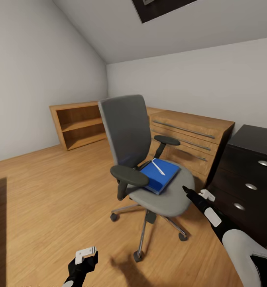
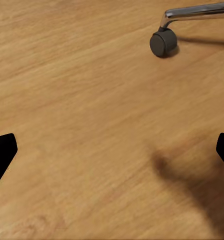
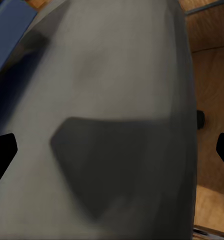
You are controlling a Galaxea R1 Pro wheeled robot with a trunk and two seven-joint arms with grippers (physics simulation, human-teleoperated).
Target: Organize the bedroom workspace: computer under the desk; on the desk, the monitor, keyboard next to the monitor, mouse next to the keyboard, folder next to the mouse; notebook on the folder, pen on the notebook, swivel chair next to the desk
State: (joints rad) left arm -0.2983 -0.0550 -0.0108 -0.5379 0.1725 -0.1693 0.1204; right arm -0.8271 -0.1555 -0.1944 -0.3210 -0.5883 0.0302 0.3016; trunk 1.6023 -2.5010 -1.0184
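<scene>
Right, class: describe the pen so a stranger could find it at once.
Find the grey swivel chair in the middle of the wooden floor. On its seat lies a bright blue folder. The pen is the thin white stick lying on that blue surface.

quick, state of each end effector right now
Left end effector: open, empty, hanging over the floor.
Right end effector: open, empty, over the chair seat beside the folder.

Soft, even light fills the room without glare. The swivel chair (image 1: pixel 149 167) casts a faint blurred shadow on the wooden floor (image 1: pixel 50 191). Straight lines stay straight toward the head view's edges. The right wrist view is close and smeared.
</scene>
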